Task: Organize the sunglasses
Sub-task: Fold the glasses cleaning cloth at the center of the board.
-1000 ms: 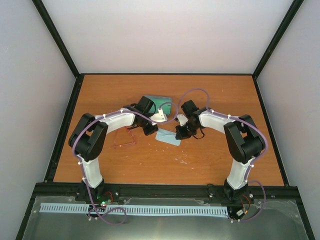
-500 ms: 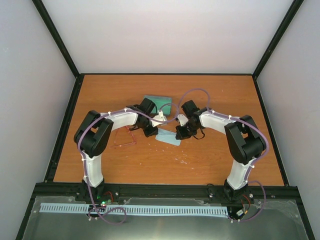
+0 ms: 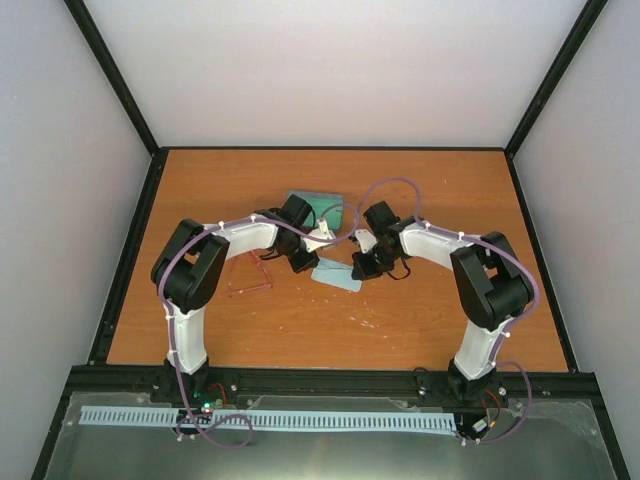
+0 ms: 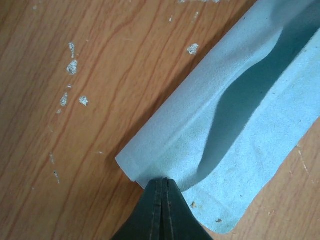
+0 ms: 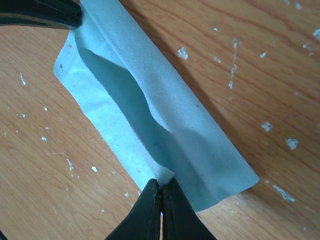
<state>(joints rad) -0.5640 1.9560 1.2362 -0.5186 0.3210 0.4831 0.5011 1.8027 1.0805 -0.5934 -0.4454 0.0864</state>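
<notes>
Top external view first: sunglasses [image 3: 250, 278] lying flat on the desk [image 3: 420, 320], left of the middle, just beside and partly under the left forearm, untouched by either end effector. Thin red-pink frame, too small to make out more. Well apart from the left edge, a little nearer the near edge than the far one.

Around the middle of the desk: light-blue cloth [image 3: 336, 273], with the left end effector [image 3: 312, 262] at its left end and the right end effector [image 3: 358, 268] at its right end. Just behind them, toward the far edge: grey-blue case [image 3: 315, 208], green lining showing, partly hidden by the left wrist.

Left wrist view: left end effector [image 4: 163, 182] closed, jaws pressed together on a corner of the cloth [image 4: 240, 115]. Cloth folded over on itself, upper layer bulging up off the lower one.

Right wrist view: right end effector [image 5: 161, 186] closed too, pinching the opposite end of the cloth [image 5: 150, 100] by a small raised tuck. Left end effector [image 5: 40, 12] visible at the far end of the fold. Pale specks scattered over the wood.
</notes>
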